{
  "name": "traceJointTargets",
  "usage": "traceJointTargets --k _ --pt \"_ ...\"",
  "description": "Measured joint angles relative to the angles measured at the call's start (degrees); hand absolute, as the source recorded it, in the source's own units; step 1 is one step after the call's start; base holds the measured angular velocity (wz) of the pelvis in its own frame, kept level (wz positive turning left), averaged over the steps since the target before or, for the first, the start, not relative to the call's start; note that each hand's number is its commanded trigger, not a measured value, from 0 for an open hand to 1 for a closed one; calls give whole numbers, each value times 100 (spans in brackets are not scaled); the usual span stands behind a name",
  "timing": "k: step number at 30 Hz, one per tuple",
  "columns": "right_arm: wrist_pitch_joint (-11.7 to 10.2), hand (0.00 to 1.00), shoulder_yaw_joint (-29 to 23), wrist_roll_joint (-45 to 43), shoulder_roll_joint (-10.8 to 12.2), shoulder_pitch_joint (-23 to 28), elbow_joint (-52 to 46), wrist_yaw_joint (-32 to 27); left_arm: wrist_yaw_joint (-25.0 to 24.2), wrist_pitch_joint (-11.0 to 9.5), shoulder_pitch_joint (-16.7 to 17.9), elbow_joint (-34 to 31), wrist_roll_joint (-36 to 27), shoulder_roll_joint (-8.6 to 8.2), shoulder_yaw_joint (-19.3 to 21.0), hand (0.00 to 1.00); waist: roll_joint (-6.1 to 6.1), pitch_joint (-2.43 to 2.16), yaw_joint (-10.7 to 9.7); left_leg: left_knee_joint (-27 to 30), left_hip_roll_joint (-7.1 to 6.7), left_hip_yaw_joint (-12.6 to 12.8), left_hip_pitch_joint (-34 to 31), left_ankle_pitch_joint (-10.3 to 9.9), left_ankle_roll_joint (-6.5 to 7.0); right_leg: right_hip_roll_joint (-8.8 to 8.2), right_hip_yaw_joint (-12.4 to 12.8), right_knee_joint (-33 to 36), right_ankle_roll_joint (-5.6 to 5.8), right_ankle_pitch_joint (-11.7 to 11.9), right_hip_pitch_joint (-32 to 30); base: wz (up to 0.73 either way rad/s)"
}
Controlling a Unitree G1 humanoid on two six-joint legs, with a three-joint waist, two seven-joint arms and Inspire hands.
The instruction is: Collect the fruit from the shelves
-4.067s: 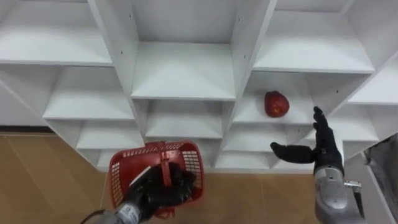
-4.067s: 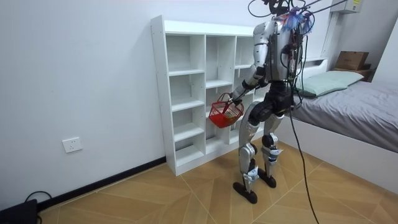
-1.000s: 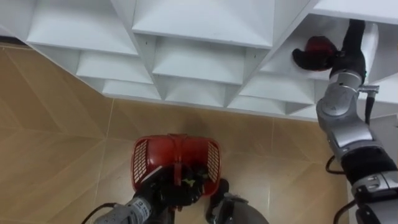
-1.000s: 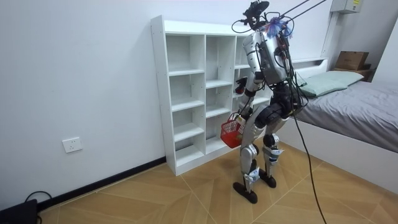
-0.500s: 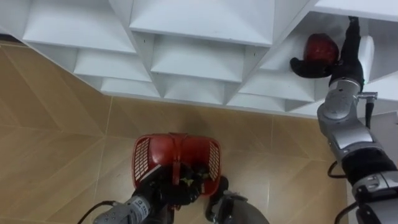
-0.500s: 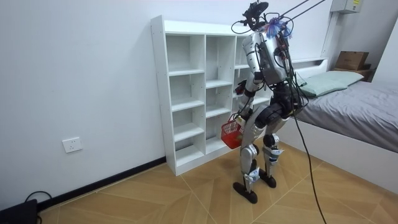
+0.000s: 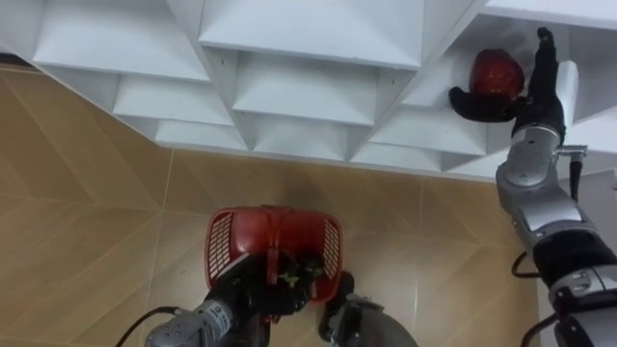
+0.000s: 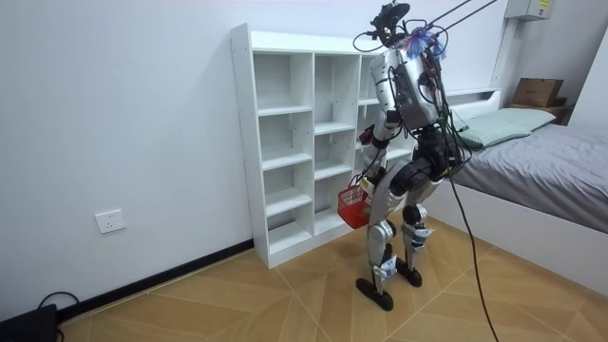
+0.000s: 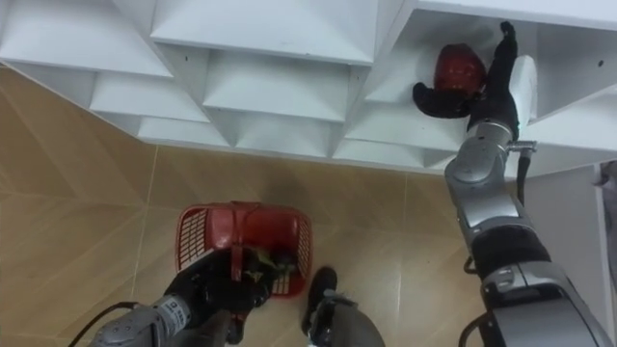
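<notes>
Red fruit (image 7: 495,71) sits on a shelf of the white closet (image 7: 308,87), right in the crook of the right hand (image 7: 532,96): thumb stretched out under its front, fingers straight up along its right side, spread wide rather than clamped on. Left hand (image 7: 258,291) is down low, curled round the handle of the red basket (image 7: 222,246). Something yellowish lies in there, mostly covered, can't tell what.

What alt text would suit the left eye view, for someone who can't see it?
The robot's open right hand reaches into a white shelf beside a red fruit. Its left hand grips a red basket above the wooden floor.
</notes>
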Motion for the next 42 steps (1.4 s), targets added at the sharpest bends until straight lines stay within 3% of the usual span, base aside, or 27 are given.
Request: traceJointTargets --k 3,5,7,17,35,42 --pt "-20 35 -14 0 -4 0 0 -1 8 0 -7 0 0 3 2 100 1 1 -1 -1 -2 0 -6 1 1 0 -1 -11 4 5 0 0" --pt "-37 81 -14 -1 -4 0 14 -1 27 0 -12 0 3 5 1 100 2 1 -1 0 -2 0 -7 1 2 1 0 -13 4 6 0 0" --pt "-40 100 -13 -23 -7 -14 45 -56 84 0 -30 0 3 0 -3 100 2 2 -1 0 -1 -1 -7 1 1 3 0 -13 3 7 0 0" --pt "45 100 -10 -115 -210 -101 84 -268 115 0 -125 3 2 6 -44 100 16 11 29 -24 28 1 -19 0 -1 50 16 -80 -2 23 0 0" --pt "91 100 -11 -1 -171 -100 99 -163 257 1 -210 7 -5 -23 -50 100 28 19 28 -54 66 18 60 7 -9 88 -9 -202 0 92 135 -1" --pt "88 100 46 364 -119 1 100 201 256 1 -293 6 -52 -26 -47 100 27 17 28 -159 78 88 337 10 -5 104 26 -331 9 101 376 -3"
